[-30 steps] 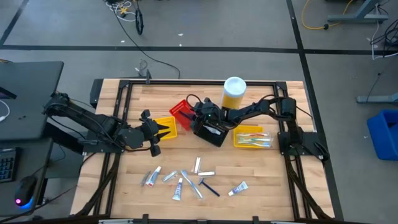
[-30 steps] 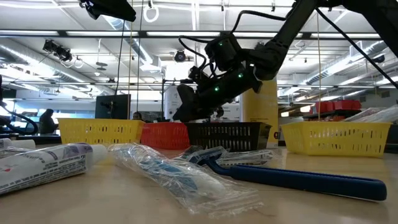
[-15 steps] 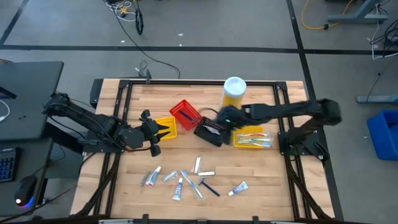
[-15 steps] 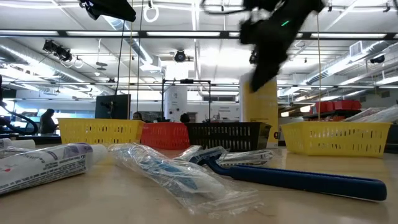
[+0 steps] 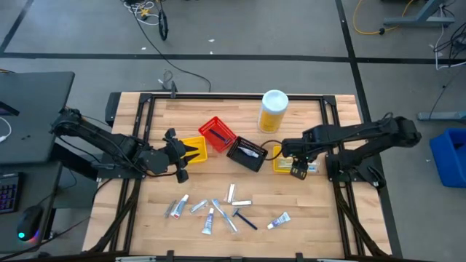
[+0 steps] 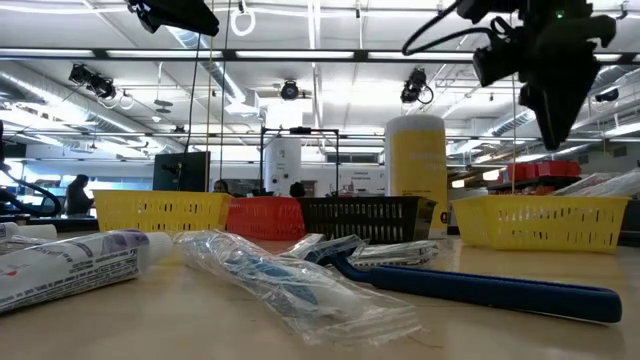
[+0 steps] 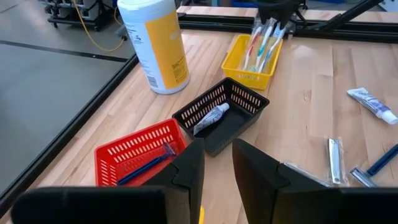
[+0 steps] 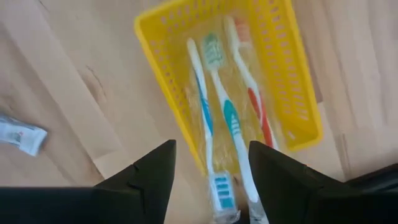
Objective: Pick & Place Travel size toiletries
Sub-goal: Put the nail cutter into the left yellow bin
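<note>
Several travel size toiletries [image 5: 218,209], small tubes, a wrapped toothbrush [image 6: 270,275] and a blue-handled razor [image 6: 480,285], lie flat near the table's front edge. A white tube [image 7: 211,117] lies in the black bin [image 5: 246,154]. A blue razor [image 7: 146,163] lies in the red bin [image 5: 217,133]. Three toothbrushes [image 8: 227,112] lie in the right yellow bin [image 5: 279,161]. My right gripper [image 5: 297,169] hangs open above that bin, pointing down, with nothing between its fingers. My left gripper [image 5: 191,153] waits over the left yellow bin [image 5: 196,145], slightly open and empty.
A big yellow bottle with a white lid [image 5: 273,109] stands behind the bins at the far side. The bins sit in a row across the table's middle. Bare wood lies between the bins and the loose items at the front, and along the right edge.
My right gripper has drawn back from over the red bin toward the table's right edge, rising and tipping until it points straight down over the right yellow bin. The black bin, partly hidden by it before, now shows in full, the white tube still inside.
</note>
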`<action>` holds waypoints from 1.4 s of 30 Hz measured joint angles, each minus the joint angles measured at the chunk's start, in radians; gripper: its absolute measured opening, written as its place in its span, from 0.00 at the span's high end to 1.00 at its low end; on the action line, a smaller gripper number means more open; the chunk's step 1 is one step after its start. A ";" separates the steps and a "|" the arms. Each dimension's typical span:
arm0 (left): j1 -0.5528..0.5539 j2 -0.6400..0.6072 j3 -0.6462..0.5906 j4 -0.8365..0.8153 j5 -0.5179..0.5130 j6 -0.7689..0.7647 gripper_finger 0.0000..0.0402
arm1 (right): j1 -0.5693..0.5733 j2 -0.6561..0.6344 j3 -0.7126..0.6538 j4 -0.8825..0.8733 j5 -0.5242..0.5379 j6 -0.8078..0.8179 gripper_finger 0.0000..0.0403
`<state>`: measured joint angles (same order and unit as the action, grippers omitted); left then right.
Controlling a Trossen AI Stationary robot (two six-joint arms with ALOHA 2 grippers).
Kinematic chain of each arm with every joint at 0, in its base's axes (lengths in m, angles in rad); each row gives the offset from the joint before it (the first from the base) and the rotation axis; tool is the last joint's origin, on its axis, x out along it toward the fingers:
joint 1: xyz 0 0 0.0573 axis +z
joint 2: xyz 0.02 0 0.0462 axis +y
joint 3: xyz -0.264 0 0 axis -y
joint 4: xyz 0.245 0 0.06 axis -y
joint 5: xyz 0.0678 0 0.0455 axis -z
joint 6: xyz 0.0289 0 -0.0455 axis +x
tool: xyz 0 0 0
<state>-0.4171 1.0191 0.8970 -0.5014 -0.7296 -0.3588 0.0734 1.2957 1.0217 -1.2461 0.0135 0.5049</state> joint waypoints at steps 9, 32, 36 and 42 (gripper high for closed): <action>0.000 0.014 0.000 0.298 0.143 0.267 0.77 | 0.000 0.000 -0.013 -0.004 -0.027 -0.012 0.49; 0.047 0.150 0.102 0.203 0.144 0.299 0.77 | -0.001 0.000 -0.013 0.338 -0.001 -0.136 0.49; 0.047 0.139 0.102 0.163 0.140 0.292 0.77 | -0.001 0.004 -0.014 0.591 0.099 -0.202 0.51; 0.047 0.143 0.102 0.141 0.103 0.257 0.77 | -0.031 0.059 -0.097 1.055 0.114 -0.257 0.49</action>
<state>-0.3699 1.1618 0.9995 -0.3601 -0.6270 -0.1020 0.0421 1.3551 0.9248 -0.1910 0.1274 0.2477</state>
